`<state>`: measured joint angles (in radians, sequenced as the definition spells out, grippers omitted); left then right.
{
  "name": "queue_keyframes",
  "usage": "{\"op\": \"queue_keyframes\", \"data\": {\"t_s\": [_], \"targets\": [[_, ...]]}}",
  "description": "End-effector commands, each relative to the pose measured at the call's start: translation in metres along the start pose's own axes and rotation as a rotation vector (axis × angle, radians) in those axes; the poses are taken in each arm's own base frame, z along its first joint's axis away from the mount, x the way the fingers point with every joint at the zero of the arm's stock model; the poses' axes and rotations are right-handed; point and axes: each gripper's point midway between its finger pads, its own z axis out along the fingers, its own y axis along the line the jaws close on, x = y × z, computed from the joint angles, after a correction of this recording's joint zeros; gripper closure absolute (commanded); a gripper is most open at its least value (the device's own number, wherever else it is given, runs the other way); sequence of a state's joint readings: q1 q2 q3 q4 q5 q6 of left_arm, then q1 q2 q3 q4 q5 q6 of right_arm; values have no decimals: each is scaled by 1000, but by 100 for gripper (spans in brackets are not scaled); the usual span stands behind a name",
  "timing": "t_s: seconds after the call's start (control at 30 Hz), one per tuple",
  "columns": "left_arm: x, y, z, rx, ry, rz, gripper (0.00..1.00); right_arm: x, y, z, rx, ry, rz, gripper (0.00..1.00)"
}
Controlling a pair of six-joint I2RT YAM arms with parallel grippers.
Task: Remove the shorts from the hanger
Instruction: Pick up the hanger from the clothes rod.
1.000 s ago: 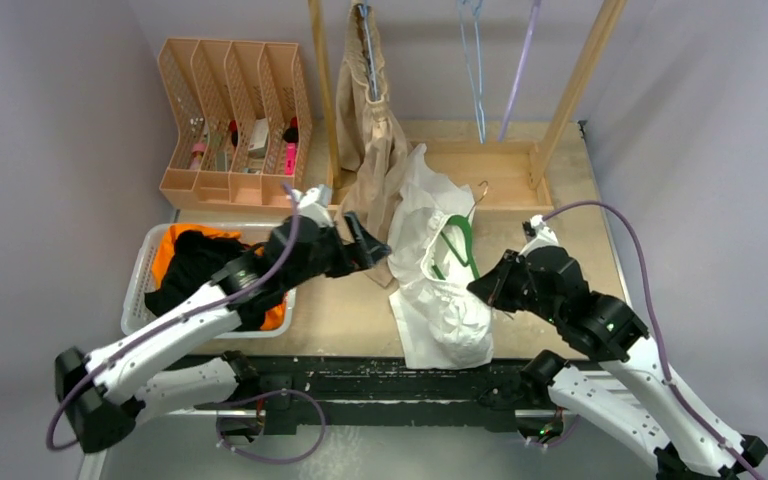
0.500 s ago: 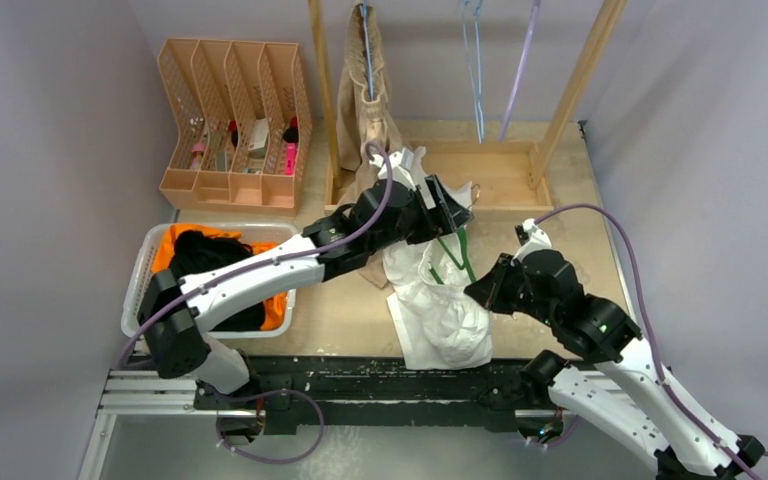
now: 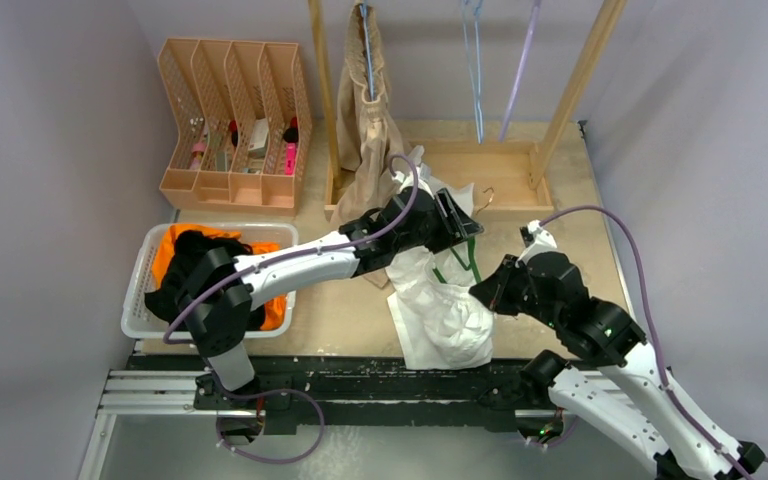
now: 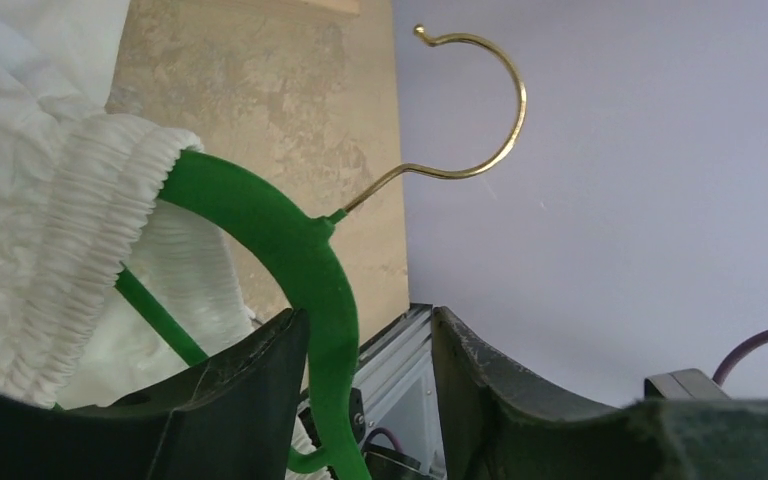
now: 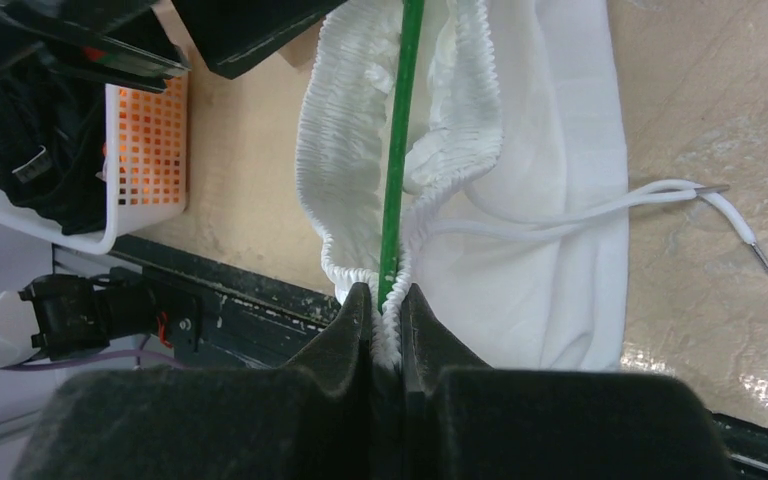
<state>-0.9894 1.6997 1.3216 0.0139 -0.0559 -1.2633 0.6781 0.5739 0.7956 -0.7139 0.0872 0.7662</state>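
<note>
- I see a speckled tan tabletop. The limp white cloth shorts lie on it near the front edge, threaded on a green plastic hanger.
- My left gripper sits with its jaws apart on either side of the hanger's shoulder, just below the hook.
- My right gripper is clamped on the shorts' elastic waistband. The green bar may be pinched too; I can't be sure.
- The white plastic basket on the left holds bright orange shorts and black shorts.
- Beige shorts hang from the wooden rack.
</note>
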Motion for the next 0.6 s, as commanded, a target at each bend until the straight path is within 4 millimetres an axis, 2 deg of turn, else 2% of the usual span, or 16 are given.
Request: {"op": "queue_keyframes", "data": {"t_s": [0.0,0.1,0.17,0.33,0.4,0.57], "targets": [[-2,-20,7,86,30,3,55,-26,21,-13,-97,-115,7,100],[-13,-14,2,85,14,11,56,-28,22,-19,-124,-145,29,100],[-15,-13,0,83,18,14,52,-28,22,-21,-136,-153,46,100],[-13,-12,4,87,31,6,51,-25,23,-21,-139,-141,51,100],[-15,-12,6,91,24,8,58,-26,24,-19,-136,-134,49,100],[-17,-22,7,125,28,37,84,-21,28,-22,-145,-93,41,99]]}}
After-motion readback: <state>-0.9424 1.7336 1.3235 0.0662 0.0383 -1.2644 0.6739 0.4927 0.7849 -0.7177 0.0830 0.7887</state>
